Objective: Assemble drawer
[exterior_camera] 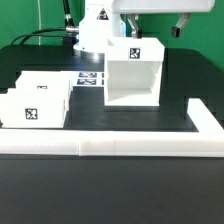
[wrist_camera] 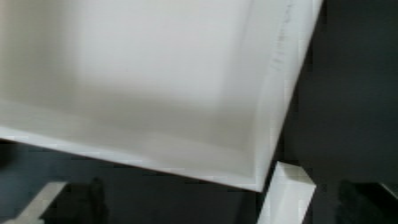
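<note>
The big white cube-like casing stands in the middle of the black table, its open side facing the front and a square tag on top. Two small open-top boxes sit one behind the other at the exterior view's left, each with a tag. My gripper hangs just above the casing's top rear edge, fingers spread wide, holding nothing. In the wrist view the casing's white panel fills most of the picture, and my gripper is open over the dark gap below it.
A long low white rail runs along the table's front and turns back at the exterior view's right. The marker board lies flat between the small boxes and the casing. The arm's base stands behind.
</note>
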Controlling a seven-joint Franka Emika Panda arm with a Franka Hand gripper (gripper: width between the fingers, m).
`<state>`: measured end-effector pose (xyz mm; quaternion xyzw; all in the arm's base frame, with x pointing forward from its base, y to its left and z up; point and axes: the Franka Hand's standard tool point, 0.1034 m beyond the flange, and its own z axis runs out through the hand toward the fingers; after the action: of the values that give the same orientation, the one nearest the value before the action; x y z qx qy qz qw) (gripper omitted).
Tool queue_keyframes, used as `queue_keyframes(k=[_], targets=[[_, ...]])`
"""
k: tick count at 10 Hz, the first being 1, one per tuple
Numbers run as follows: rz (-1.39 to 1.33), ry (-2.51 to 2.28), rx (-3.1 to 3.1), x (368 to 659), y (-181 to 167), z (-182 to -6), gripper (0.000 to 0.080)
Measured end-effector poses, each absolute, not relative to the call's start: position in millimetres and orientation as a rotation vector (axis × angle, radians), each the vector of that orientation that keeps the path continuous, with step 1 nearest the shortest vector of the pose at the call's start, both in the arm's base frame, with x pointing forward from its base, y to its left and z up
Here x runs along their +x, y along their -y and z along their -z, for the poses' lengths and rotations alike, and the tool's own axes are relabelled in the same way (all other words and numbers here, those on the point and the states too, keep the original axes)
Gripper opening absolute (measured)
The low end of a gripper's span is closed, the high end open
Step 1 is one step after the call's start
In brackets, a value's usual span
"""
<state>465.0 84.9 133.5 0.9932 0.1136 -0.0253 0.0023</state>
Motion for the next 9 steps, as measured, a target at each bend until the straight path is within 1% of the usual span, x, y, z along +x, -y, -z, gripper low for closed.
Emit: queue_keyframes(k=[1,2,3,5,9], targets=[[0.067,-0.187,3.128,456,-92,-129.9,0.0650],[0.077,-0.111,3.128,440,-101,-123.5,0.0650],[0.084,-0.107,3.128,432,-105,-117.7,0.0650],[0.090,-0.097,3.129,423,-108,-108.4,0.0650],[0.076,-0.125,3.142,415,-95,-98.3,0.0650]])
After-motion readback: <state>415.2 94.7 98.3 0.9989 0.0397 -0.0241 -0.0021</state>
